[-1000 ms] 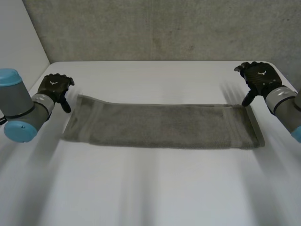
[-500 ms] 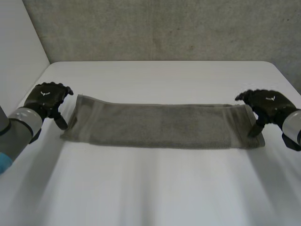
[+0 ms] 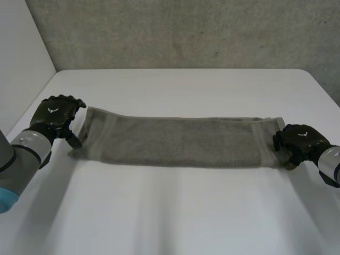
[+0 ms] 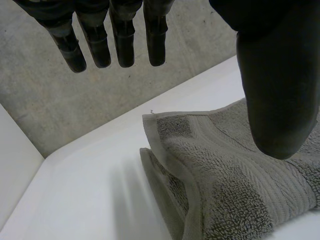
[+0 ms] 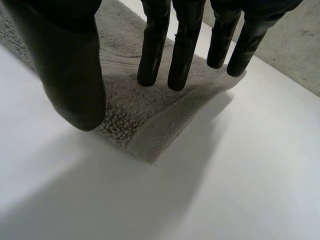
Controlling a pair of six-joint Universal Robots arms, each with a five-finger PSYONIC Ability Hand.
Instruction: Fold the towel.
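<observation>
While the grey towel lies flat on the white worktop as a long strip running from side to side, one hand stands at each of its short ends. Layered edges at the strip's left end, seen in the left wrist view, show that the cloth is doubled over itself.

The left hand is at the towel's left end, beside the front corner. Its fingers are straight and held well away from the thumb, and nothing is held between them. The towel's end lies below the hand, apart from the fingertips.

The right hand is over the towel's right end, at the front corner. Its fingers reach straight down toward the cloth with the thumb set wide, and no cloth is pinched. Whether the fingertips touch the towel's surface cannot be determined.

A grey concrete wall stands behind the worktop's far edge.
</observation>
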